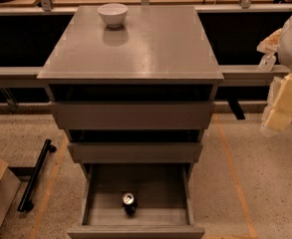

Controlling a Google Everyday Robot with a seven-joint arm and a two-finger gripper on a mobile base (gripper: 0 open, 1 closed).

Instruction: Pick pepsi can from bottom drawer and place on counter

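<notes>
The bottom drawer (pixel 150 185) stood pulled open at the lower centre of the frame. One pepsi can (pixel 129 202) stood upright on its grey floor, close to the front panel. The can was small and dark, with a shiny silver lid and pull tab. The end effector (pixel 280 108) hung at the right edge, well apart from the can, higher and to its right. It had no hold on the can; it was fully open. Two other drawer fronts (pixel 133 114) sat above, under one glossy worktop (pixel 150 49) bearing one white bowl (pixel 112 14) at the upper centre-left.
</notes>
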